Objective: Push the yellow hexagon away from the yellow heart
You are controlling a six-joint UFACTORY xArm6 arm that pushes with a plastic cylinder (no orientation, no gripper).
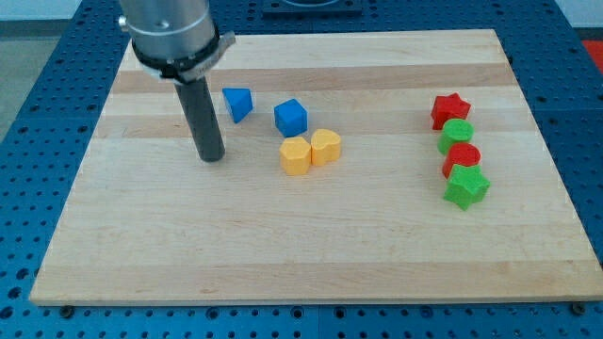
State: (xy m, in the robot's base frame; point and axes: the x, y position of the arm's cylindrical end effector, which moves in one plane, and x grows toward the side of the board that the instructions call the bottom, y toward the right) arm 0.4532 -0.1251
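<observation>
The yellow hexagon (pixel 295 155) lies near the middle of the wooden board, touching the yellow heart (pixel 326 147) on its right. My tip (pixel 212 156) rests on the board well to the left of the hexagon, with a gap between them. A blue triangular block (pixel 237 104) sits just up and right of the tip. A blue cube (pixel 291 117) sits just above the two yellow blocks.
At the view's right stands a column of blocks: a red star (pixel 450 109), a green round block (pixel 457 136), a red round block (pixel 462 158) and a green star (pixel 465 185). The board's edge (pixel 311 299) borders a blue perforated table.
</observation>
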